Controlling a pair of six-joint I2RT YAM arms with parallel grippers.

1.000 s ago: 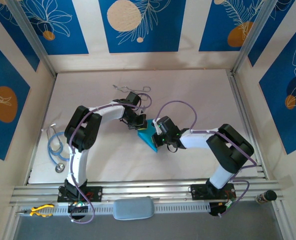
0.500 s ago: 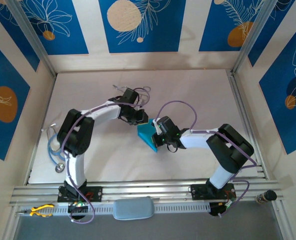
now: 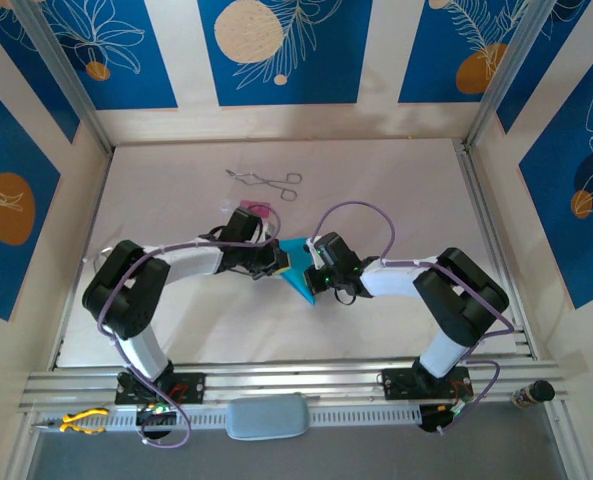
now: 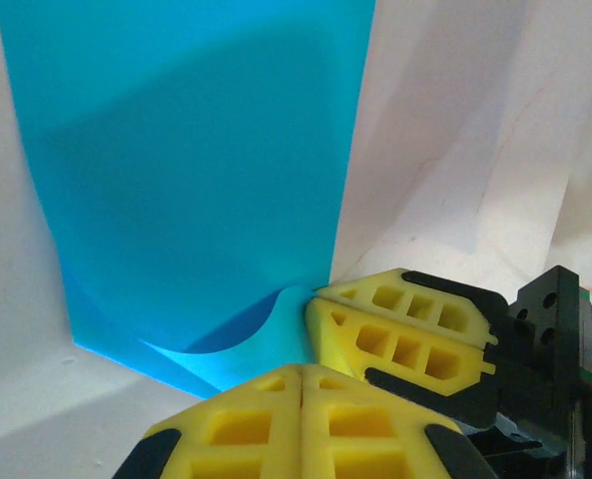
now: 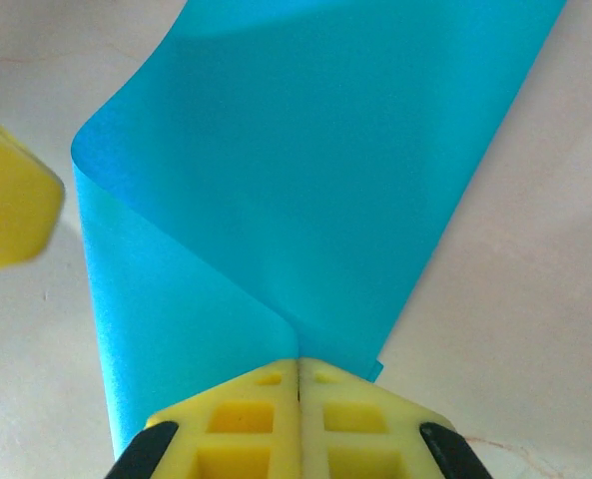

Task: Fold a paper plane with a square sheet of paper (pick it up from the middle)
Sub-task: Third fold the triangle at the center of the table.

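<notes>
Having just swung in, moving the closed left gripper [image 4: 300,371] near the folded square sheet of paper [image 5: 305,150] beside the closed right gripper [image 5: 297,364].

The top camera sits above and behind the arm bases [image 3: 156,385], looking down across the whole table [image 3: 396,190] to the far wall [image 3: 286,115]. Each wrist camera looks along its own fingers from very close: left gripper [image 4: 300,371], right gripper [image 5: 297,364]. All three views share the blue paper [image 3: 298,278] at mid-table, and each wrist view catches the other's yellow fingers.
</notes>
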